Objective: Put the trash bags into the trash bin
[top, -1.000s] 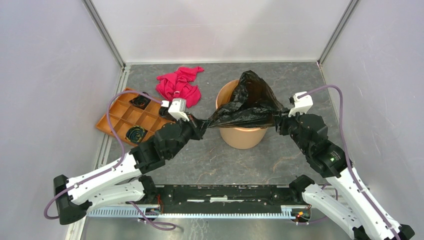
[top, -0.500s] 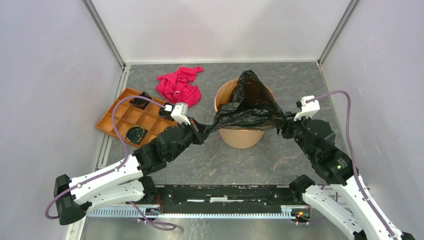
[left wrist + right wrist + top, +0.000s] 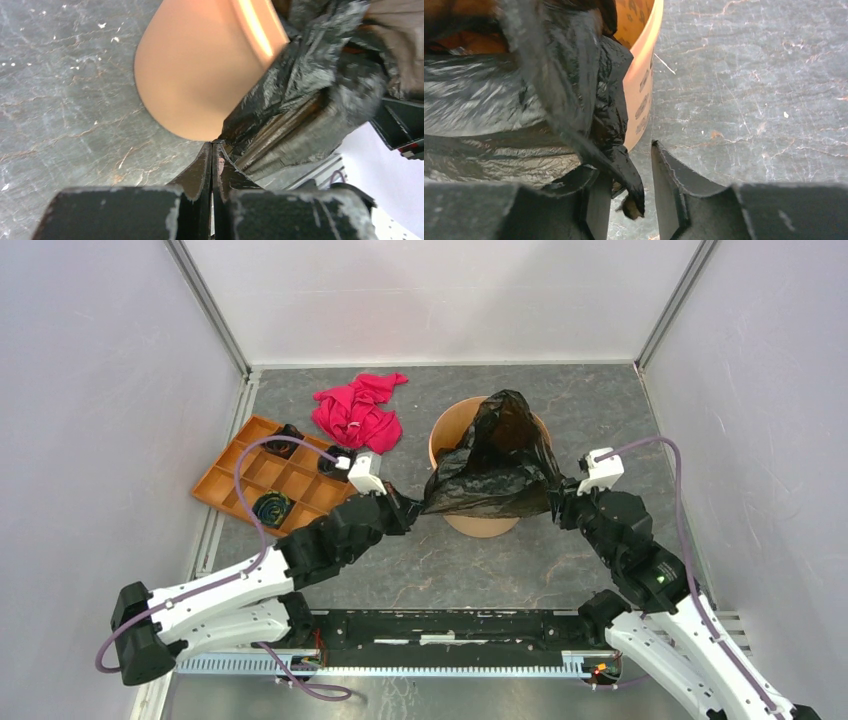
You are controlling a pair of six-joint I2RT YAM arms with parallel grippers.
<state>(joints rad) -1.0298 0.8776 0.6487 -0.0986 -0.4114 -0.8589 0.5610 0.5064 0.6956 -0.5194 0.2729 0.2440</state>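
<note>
From above, we see a creased, glossy black bag (image 3: 495,465) draped over the round, smooth orange bin (image 3: 447,430). It covers most of the bin's mouth and is stretched between both arms. At the left wrist, the left gripper (image 3: 212,145) is clenched flat on a pleated corner of film. At the right wrist, the right gripper (image 3: 626,165) stands parted. A twisted tail of the bag hangs between its fingers, seemingly loose, above the veined grey table (image 3: 749,75).

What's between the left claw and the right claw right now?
The black trash bag, draped over the orange bin's near rim, spans from left claw to right claw; the top view shows it.
</note>
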